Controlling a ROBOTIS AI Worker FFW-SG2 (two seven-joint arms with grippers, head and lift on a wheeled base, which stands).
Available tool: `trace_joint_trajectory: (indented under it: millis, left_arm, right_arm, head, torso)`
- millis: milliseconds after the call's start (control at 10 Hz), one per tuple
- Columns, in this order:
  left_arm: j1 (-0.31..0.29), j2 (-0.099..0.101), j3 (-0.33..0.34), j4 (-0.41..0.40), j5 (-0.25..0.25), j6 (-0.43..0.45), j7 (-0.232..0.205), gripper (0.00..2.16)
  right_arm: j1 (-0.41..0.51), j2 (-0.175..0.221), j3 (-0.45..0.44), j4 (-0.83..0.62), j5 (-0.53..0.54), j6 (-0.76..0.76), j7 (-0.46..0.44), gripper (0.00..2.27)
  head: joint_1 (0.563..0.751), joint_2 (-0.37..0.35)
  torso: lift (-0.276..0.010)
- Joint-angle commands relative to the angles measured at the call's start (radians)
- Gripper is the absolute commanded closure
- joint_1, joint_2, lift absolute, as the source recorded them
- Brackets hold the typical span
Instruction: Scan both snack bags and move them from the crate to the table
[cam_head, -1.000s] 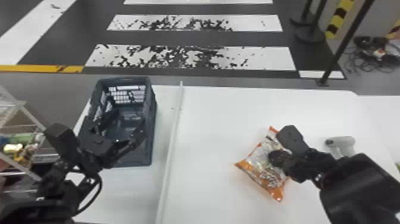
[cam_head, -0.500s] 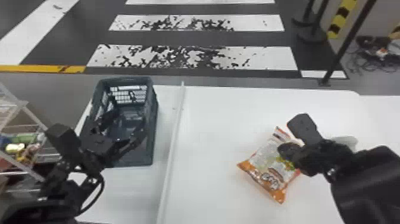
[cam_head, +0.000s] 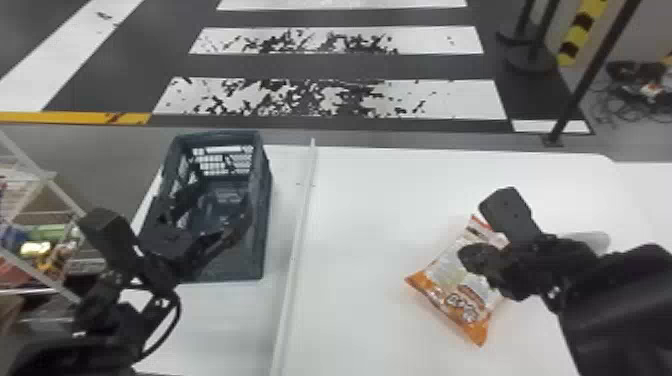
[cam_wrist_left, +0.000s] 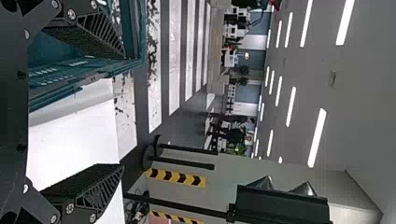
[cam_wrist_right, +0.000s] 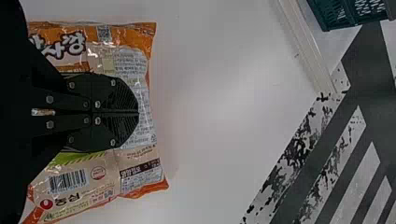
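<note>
From where I'm standing, an orange snack bag (cam_head: 440, 280) is lying at a slant on the right part of the table (cam_head: 380, 220), so the move out of the crate (cam_head: 266, 220) is looking done for this one. The right gripper (cam_wrist_right: 138, 112) is hovering over it, resting on it or holding it, I can't tell which, its fingers nearly shut. The left gripper (cam_wrist_left: 123, 111) is holding its fingers wide apart at the crate, to the left beyond the long white strip (cam_head: 295, 235). Whether this bag is already scanned, I'm not able to say, nor how far the other bag is getting; scanning and clearing may be remaining.
</note>
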Motion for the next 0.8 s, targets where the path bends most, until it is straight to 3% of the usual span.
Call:
trace_joint_trajectory:
  millis: [0, 400, 700]
  left_arm:
    - [-0.002, -0.001, -0.007, -0.002, -0.003, 0.002, 0.000, 0.17]
    - [-0.006, -0.001, -0.002, -0.015, -0.010, 0.023, 0.003, 0.17]
    - [0.001, 0.001, 0.003, -0.029, -0.010, 0.026, 0.002, 0.17]
  right_arm:
    - [-0.008, 0.007, 0.034, 0.018, 0.000, -0.004, 0.000, 2.22]
    - [-0.094, 0.064, 0.147, 0.150, 0.011, -0.044, -0.005, 2.22]
    - [-0.109, 0.070, 0.164, 0.201, 0.017, -0.060, -0.008, 2.22]
  head:
    - [0.695, 0.103]
    - [0.695, 0.170]
    - [0.695, 0.203]
  torso:
    - [-0.035]
    - [-0.035]
    - [-0.035]
